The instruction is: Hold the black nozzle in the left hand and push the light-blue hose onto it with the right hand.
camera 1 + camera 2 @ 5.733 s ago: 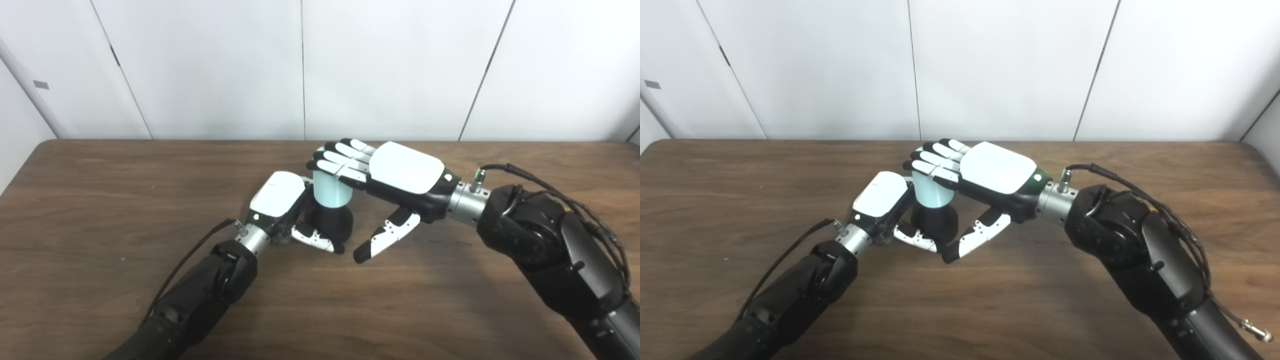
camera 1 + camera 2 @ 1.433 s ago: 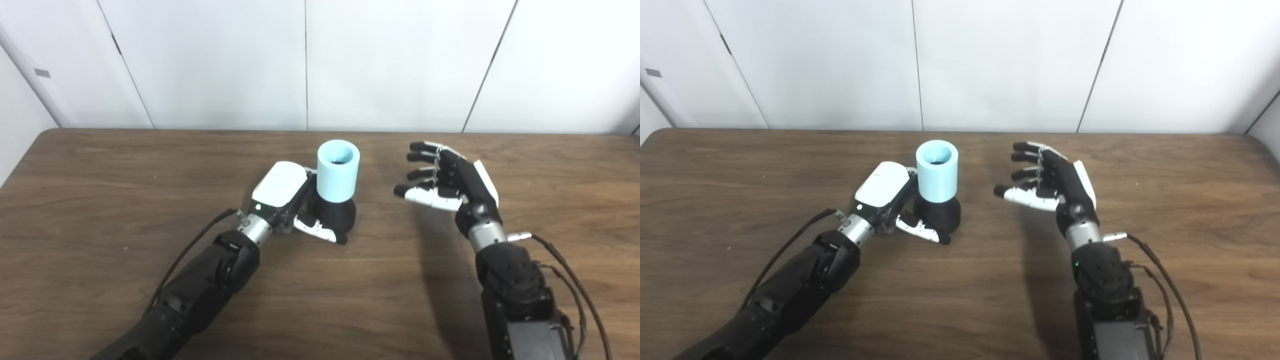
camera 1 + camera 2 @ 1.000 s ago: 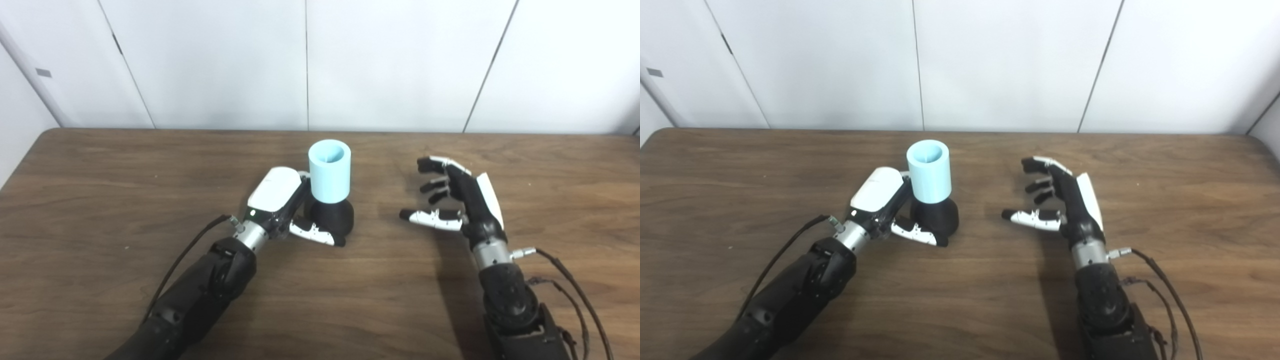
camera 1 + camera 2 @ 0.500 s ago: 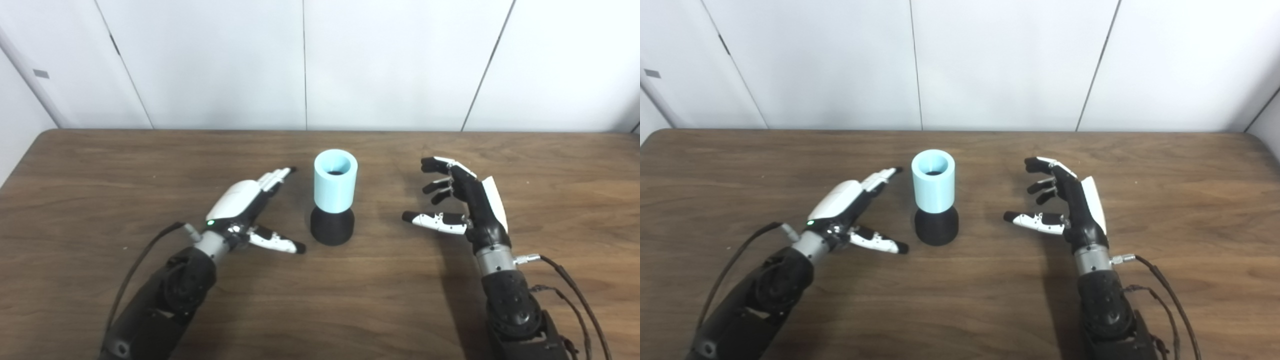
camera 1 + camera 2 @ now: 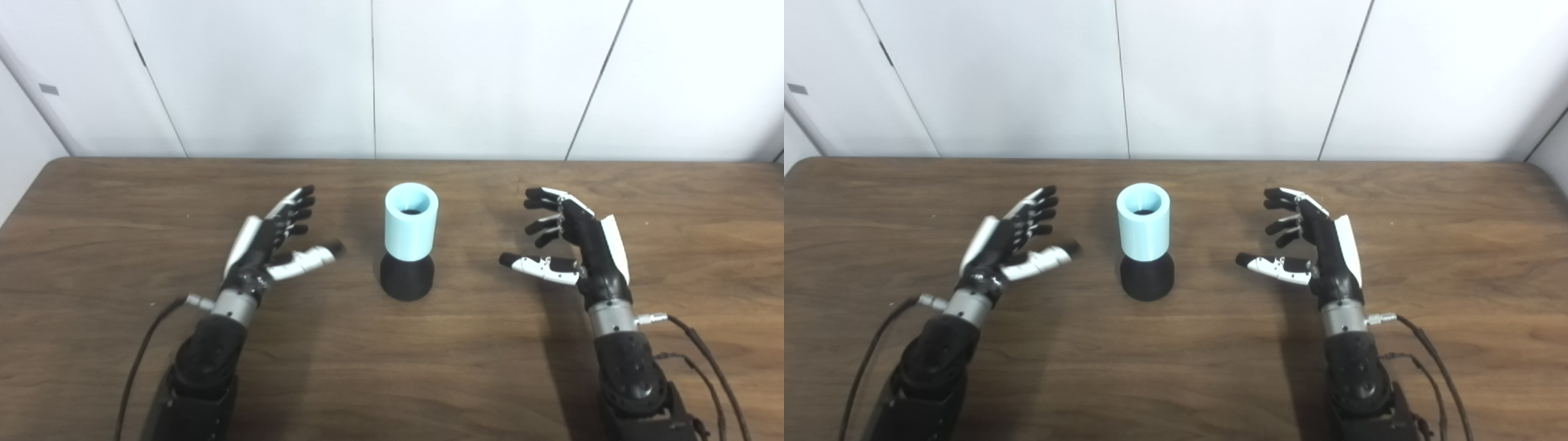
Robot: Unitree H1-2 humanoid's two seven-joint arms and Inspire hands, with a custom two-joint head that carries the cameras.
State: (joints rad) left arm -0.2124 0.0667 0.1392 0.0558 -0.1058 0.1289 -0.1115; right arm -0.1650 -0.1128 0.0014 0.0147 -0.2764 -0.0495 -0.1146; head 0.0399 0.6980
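Judging the light-blue hose (image 5: 411, 222) seated upright on the black nozzle (image 5: 407, 279), keep the left hand (image 5: 267, 243) and right hand (image 5: 572, 245) well apart from it, fingers spread, gripping nothing.

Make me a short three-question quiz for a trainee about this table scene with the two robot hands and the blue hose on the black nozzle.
1. True or false: the left hand is gripping the black nozzle.
2. What sits directly on top of the black nozzle?
A. the right hand
B. the light-blue hose
C. nothing
3. Fill in: the light-blue hose stands ____ on the table, its open end facing up.

Key
1. False: both it and the right hand are open and apart from the nozzle, one on each side.
2. B
3. upright
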